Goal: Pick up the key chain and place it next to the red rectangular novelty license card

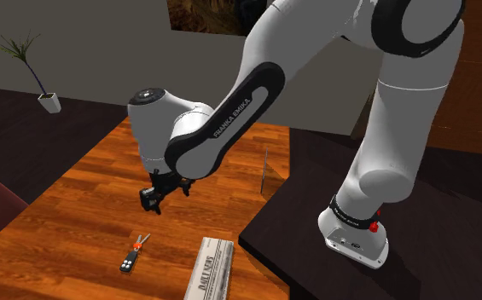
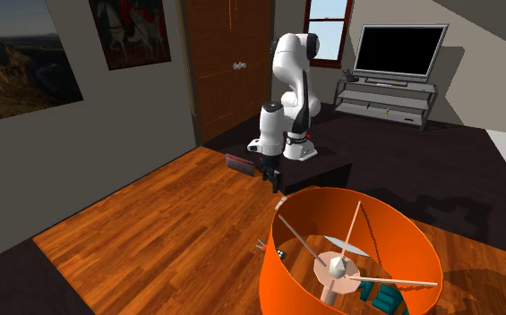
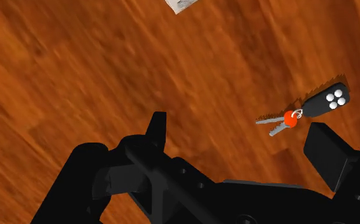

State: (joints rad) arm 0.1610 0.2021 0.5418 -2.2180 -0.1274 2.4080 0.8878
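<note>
Key chain (image 1: 133, 253), a black fob with keys on an orange ring, lies flat on the wooden tabletop (image 1: 77, 213) towards its near edge in the shoulder view, just beside the pale lettered newspaper, which sits at the edge by the dark stand (image 1: 418, 256). The black gripper (image 1: 153, 203) hangs above the wood, farther in than the keys and apart from them. In the second exterior view the gripper (image 2: 273, 179) points down close to the license card (image 2: 239, 162), which looks reddish there; an orange lampshade (image 2: 349, 259) blocks much of the foreground. In the wrist view the gripper (image 3: 243, 143) is spread wide and holds nothing, and the key chain (image 3: 302, 112) lies off to the side near one of the fingers (image 3: 328, 153), not between them. Descending from this offset would likely land that finger on the fob or shove it away. The keys are thin and loosely linked, so a shallow pinch may slip, and a careless placement could knock the card off the edge.
</note>
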